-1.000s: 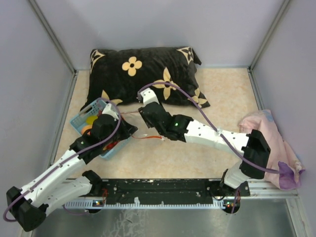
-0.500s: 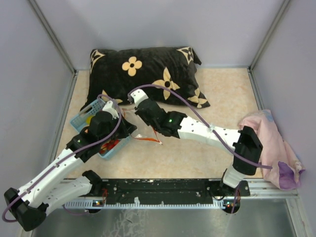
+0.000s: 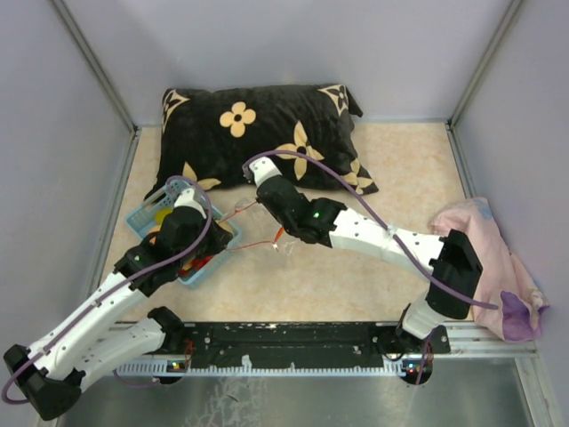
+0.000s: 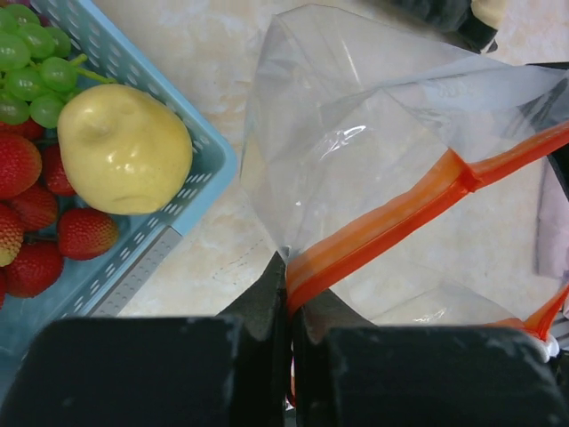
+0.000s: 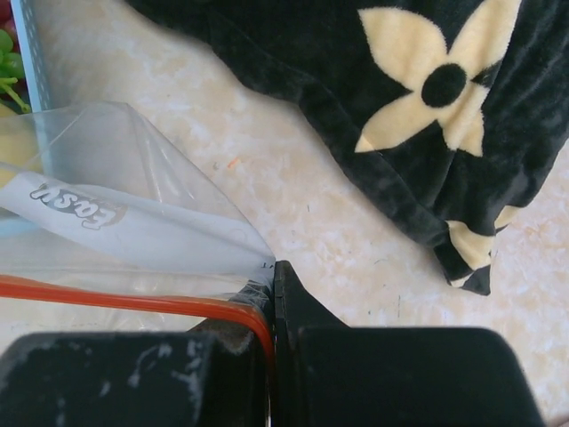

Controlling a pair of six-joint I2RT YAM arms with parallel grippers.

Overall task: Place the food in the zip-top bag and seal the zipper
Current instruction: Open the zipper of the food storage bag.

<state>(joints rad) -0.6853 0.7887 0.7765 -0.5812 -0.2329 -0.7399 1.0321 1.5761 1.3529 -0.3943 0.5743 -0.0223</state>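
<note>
Top view: zip-top bag [image 3: 256, 229] is held spread just right of blue basket [image 3: 142, 219]; black pillow [image 3: 258, 124] is set behind basket

Left wrist: left gripper [image 4: 289, 286] is clenched on zipper [image 4: 400, 213] beside basket; pear [image 4: 124, 147], grapes [image 4: 36, 62] and strawberries [image 4: 36, 222] are kept inside basket

Right wrist: right gripper [image 5: 269, 286] is clamped on zipper, right of basket

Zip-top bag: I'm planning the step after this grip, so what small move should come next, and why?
Probably ease the left gripper and right gripper slightly apart to open the mouth: each pinches the zipper, the bag looks empty, and the food lies in the basket.
</note>
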